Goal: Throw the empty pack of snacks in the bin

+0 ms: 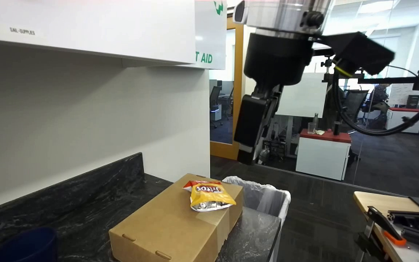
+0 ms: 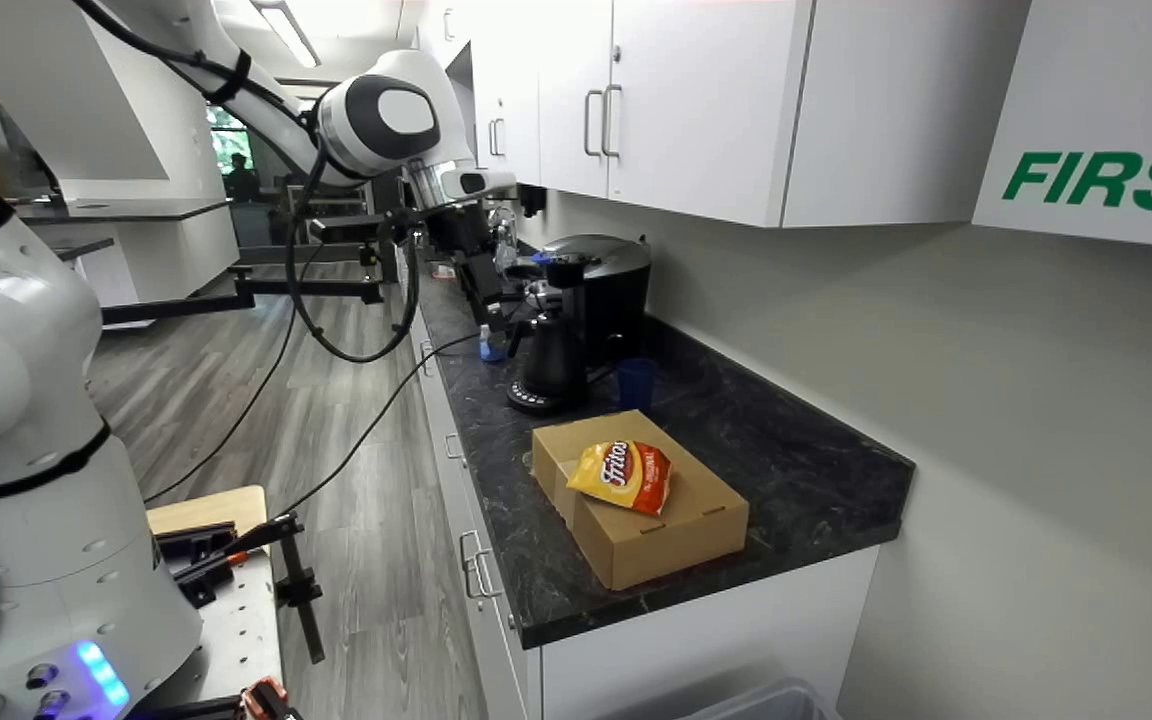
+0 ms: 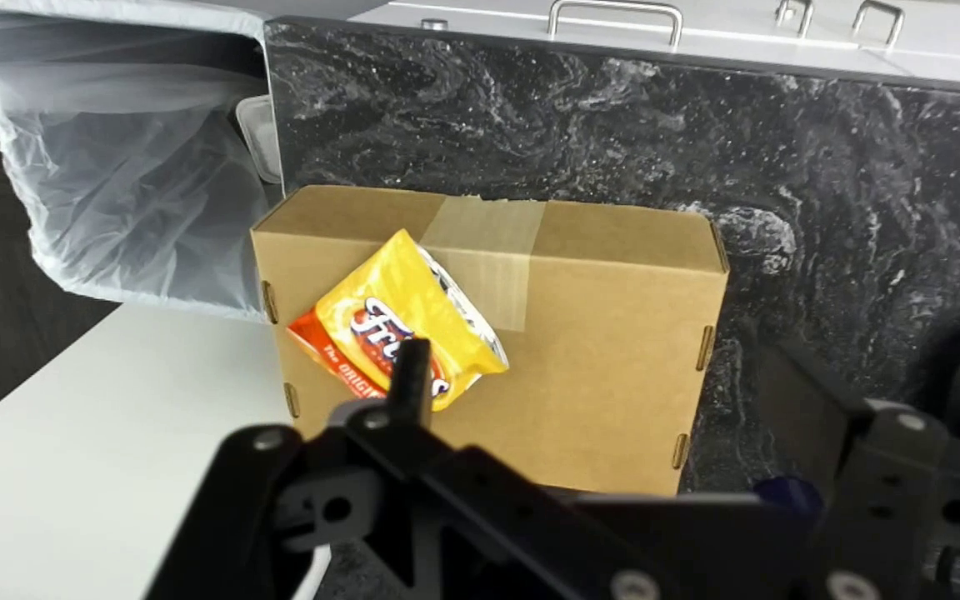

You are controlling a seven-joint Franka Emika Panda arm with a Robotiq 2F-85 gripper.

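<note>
The snack pack (image 1: 212, 196) is not yet grasped: it is laid on the cardboard box (image 1: 158, 218), toward one end. Higher than the box and clear of it, the gripper (image 3: 598, 357) is spread wide, nothing held. The lift and drop into the bin (image 1: 266, 198), set just past that end of the box, are left. The snack pack is creased, printed yellow and red, silvery along one edge.
</note>
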